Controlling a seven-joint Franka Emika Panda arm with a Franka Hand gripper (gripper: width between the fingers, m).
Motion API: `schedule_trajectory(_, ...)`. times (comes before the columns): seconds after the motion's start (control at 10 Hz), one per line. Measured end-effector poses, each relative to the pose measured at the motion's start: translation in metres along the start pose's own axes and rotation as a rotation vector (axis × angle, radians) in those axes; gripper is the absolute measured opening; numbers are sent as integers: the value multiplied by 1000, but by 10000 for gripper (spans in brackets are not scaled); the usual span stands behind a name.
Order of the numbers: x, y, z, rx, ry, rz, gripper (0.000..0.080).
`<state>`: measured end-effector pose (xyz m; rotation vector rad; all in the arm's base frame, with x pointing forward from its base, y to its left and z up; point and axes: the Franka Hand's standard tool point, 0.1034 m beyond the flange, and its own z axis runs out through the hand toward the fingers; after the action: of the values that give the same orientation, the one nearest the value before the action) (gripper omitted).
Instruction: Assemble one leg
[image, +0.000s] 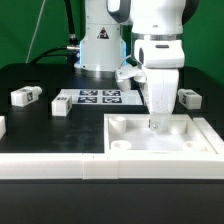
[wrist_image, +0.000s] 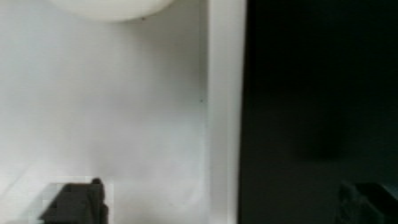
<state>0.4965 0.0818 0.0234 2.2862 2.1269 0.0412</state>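
Three small white legs with tags lie on the black table: one (image: 27, 96) and another (image: 60, 106) at the exterior view's left, and a third (image: 187, 97) at its right behind the arm. My gripper (image: 155, 124) points straight down over the large white square panel (image: 128, 128), low above its inner surface. In the wrist view my gripper (wrist_image: 224, 205) is open, its dark fingertips (wrist_image: 75, 203) wide apart. Between them are only the panel's surface (wrist_image: 107, 110), its edge and black table. A round corner hole (wrist_image: 116, 8) shows in the panel. No leg is in the jaws.
The marker board (image: 97, 97) lies flat between the left legs and the arm's base. Another white part (image: 2, 125) shows at the exterior view's far left edge. A white strip (image: 50, 165) runs along the front. Black table (wrist_image: 320, 100) lies beside the panel's edge.
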Motion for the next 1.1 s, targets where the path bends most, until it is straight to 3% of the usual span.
schedule_trajectory(0.3, 18, -27, -28, -25, 0, 87, 649)
schedule_trajectory(0.6, 21, -33, -29, -21, 3, 138, 649)
schedule_trajectory(0.9, 21, -35, -29, -28, 30, 465, 649)
schedule_trajectory(1.0, 21, -47, -26, -32, 69, 697, 649)
schedule_trajectory(1.1, 34, -60, -26, -20, 72, 830, 649)
